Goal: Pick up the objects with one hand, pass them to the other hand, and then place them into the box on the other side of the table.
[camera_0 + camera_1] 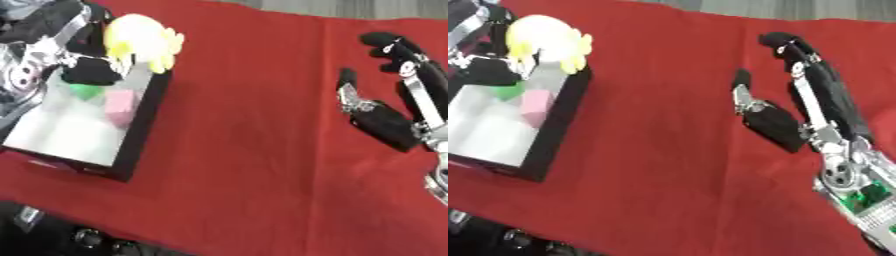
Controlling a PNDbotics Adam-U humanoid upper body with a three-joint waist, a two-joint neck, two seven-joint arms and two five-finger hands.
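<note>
Red cloth [254,150] across the whole table, and one box [140,125] on the left side: black walls, pale floor. Over its far corner comes the left hand [87,67], black, with a pale yellow lump [142,37] right at it, held above the box's top edge; the fingers are dark against dark there, so I cannot tell how they are set or whether they are wrapped round the yellow thing. One yellow object, then, at the box's far rim. Down inside the box, two more things: one green piece [85,90] near the far end, and one pink block [121,107] just beside it, toward the right wall. The two look close, but touching or apart I cannot make out. Over on the right side of the cloth, one right hand [811,97], well apart from the box, palm facing left, fingers reaching up the picture and curving over to the left, thumb [744,85] standing off to the left on its own. Nothing in it. Silver links show along the fingers, and the wrist [846,175] is silver with a flash of green near the lower corner.
</note>
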